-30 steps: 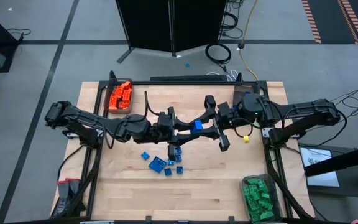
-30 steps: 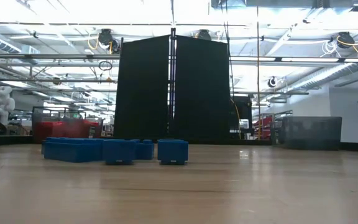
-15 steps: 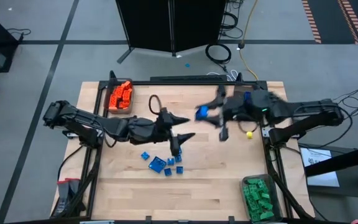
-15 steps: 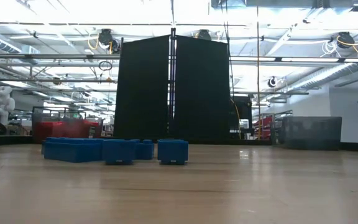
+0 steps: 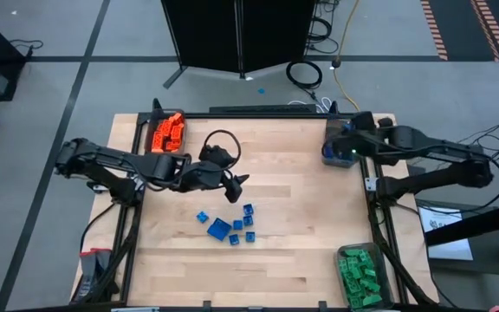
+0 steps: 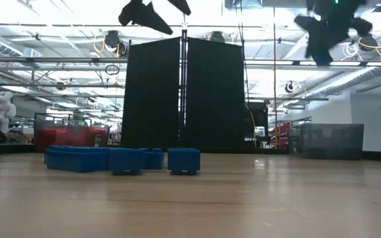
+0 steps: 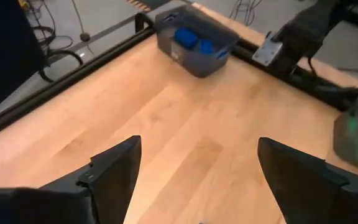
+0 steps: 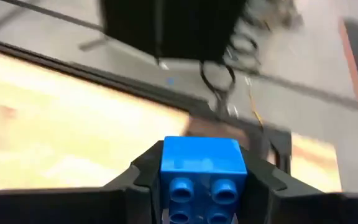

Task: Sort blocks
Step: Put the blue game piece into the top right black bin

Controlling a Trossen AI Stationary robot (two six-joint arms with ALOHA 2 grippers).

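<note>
Several blue blocks [image 5: 226,224] lie loose on the table's middle; the low view shows them resting flat [image 6: 121,159]. My left gripper [image 5: 237,180] hangs open just above and to the far side of them, its fingers wide apart in the left wrist view [image 7: 197,180]. My right gripper [image 5: 340,149] is at the far right, above the bin of blue blocks [image 7: 194,38], and is shut on one blue block [image 8: 202,163]. Both grippers are high above the table in the low view, the left [image 6: 152,12] and the right [image 6: 326,26]. My right gripper pinches the blue block between its two fingers, one on each of two opposite side walls [image 8: 166,168]. The block's studded face points toward the wrist camera. It is lifted clear of the table.
A bin of orange blocks [image 5: 167,133] stands at the far left corner, and a bin of green blocks [image 5: 359,273] at the near right corner. Bare wood lies between the loose blocks and the bins. A black panel [image 6: 184,92] stands beyond the far edge.
Both grippers met at one blue block above the table's middle. My left gripper has opened, let go of it and drawn back toward the left edge. My right gripper has carried the block toward the far right, to above the blue bin.
</note>
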